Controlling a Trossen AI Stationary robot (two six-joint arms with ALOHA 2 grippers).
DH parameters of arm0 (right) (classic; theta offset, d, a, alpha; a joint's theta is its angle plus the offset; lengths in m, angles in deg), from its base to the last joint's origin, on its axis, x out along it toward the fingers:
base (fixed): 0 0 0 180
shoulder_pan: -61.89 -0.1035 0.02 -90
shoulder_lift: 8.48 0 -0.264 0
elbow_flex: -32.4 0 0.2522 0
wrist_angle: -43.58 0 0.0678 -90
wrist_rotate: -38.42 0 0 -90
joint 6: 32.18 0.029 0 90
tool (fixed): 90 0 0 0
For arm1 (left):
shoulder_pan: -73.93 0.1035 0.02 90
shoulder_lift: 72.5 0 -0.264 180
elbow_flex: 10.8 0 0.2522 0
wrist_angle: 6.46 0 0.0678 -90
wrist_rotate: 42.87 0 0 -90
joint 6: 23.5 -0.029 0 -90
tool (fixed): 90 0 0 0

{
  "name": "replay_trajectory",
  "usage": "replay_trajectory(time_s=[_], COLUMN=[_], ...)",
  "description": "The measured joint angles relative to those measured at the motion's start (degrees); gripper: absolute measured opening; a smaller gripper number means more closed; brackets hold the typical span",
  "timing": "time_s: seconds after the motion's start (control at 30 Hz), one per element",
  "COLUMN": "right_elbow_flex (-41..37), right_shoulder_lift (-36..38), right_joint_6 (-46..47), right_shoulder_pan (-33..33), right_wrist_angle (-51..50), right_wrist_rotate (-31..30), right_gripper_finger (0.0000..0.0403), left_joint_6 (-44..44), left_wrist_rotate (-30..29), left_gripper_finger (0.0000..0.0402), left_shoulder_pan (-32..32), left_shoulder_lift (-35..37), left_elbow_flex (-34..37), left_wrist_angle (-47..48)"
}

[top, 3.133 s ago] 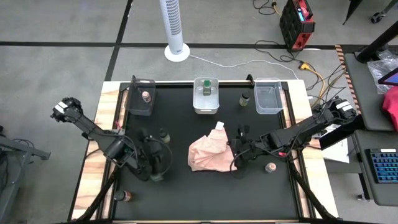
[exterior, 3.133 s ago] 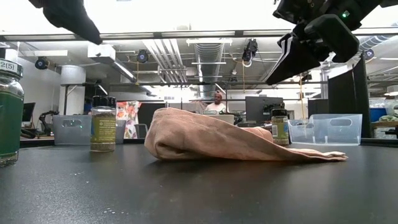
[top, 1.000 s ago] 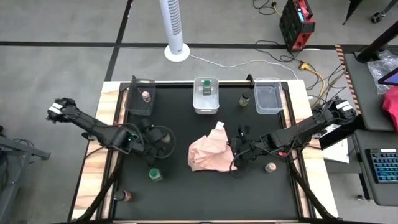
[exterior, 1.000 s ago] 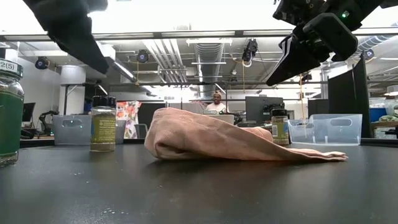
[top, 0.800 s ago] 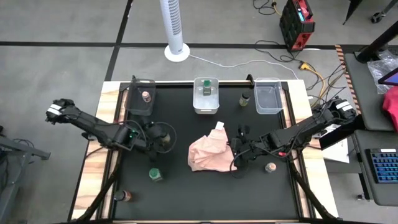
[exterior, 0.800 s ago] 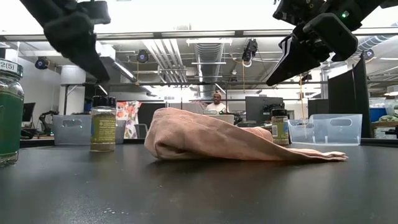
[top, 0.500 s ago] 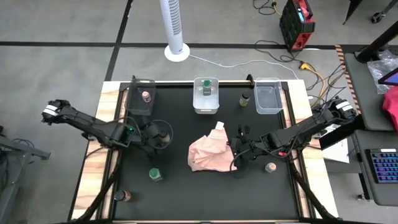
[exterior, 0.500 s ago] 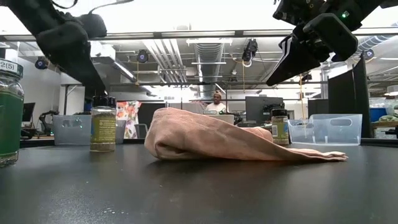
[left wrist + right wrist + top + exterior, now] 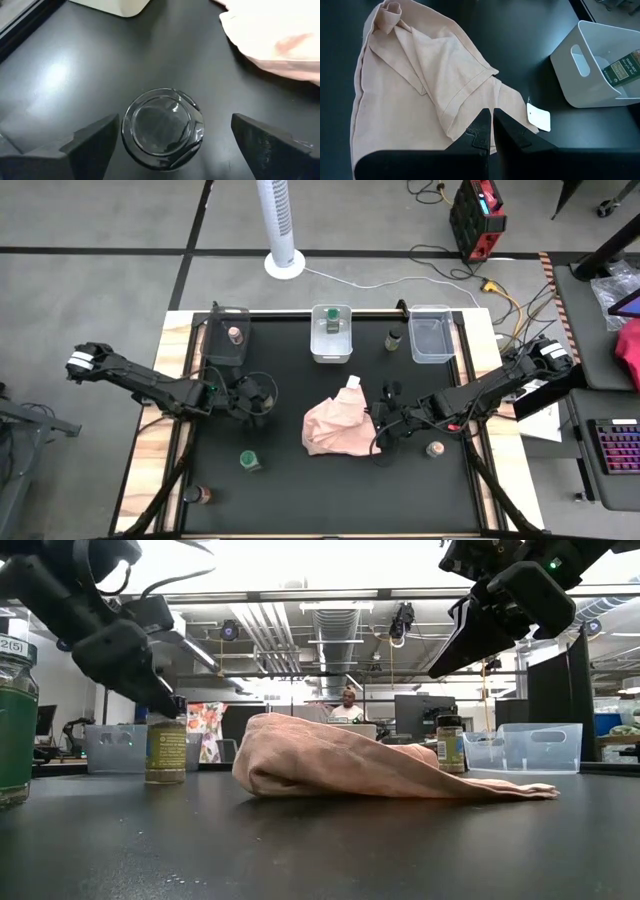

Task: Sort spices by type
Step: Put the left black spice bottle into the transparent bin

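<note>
A dark-lidded spice jar (image 9: pixel 162 127) stands upright on the black mat, left of the pink cloth (image 9: pixel 338 425). My left gripper (image 9: pixel 175 121) is open, with one finger on either side of this jar's lid and apart from it. In the low view the left gripper (image 9: pixel 160 690) hangs just over the jar (image 9: pixel 165 750). My right gripper (image 9: pixel 385 420) is shut and hangs above the cloth's right edge (image 9: pixel 470 85), holding nothing. A green-lidded jar (image 9: pixel 248 461) stands nearer the front, and a tan-pink-lidded one (image 9: pixel 435 449) at the right.
Three bins stand along the far edge: the left bin (image 9: pixel 226 350) holds a tan-pink-lidded jar, the middle bin (image 9: pixel 331 352) a green-lidded one, and the right bin (image 9: pixel 432 340) shows none. A dark-lidded jar (image 9: pixel 393 339) stands between the middle and right bins. Another jar (image 9: pixel 204 494) sits at the front left.
My left gripper has come down and a little toward the far edge, until its open fingers flank the dark-lidded jar's lid. The jar has stayed where it was.
</note>
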Motion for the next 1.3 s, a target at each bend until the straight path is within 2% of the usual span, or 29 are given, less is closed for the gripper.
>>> replay_trajectory(time_s=[0.13,0.23,0.53,0.9,1.3], right_elbow_flex=[0.0,0.0,0.0,-0.2,-1.3], right_shoulder_lift=[0.0,0.0,0.0,0.0,0.0], right_joint_6=[0.2,0.4,0.4,1.5,1.5], right_shoulder_pan=[0.0,0.0,0.0,0.0,0.0], right_wrist_angle=[0.2,0.2,0.4,0.8,8.0], right_wrist_rotate=[0.0,0.0,0.0,0.0,0.0], right_gripper_finger=[0.0013,0.0013,0.0013,0.0013,0.0013], left_joint_6=[0.1,0.2,0.6,0.6,-8.9], left_wrist_rotate=[-0.3,-0.6,-2.3,-2.4,-2.9], left_gripper_finger=[0.0347,0.0318,0.0191,0.0188,0.0192], left_shoulder_pan=[0.0,0.0,0.0,-0.1,-0.7], left_shoulder_lift=[-0.4,-0.7,-2.3,-3.0,-3.2], left_elbow_flex=[-0.1,-0.1,-0.1,-0.7,-11.7], left_wrist_angle=[-0.4,-0.8,-1.4,-2.4,-2.7])
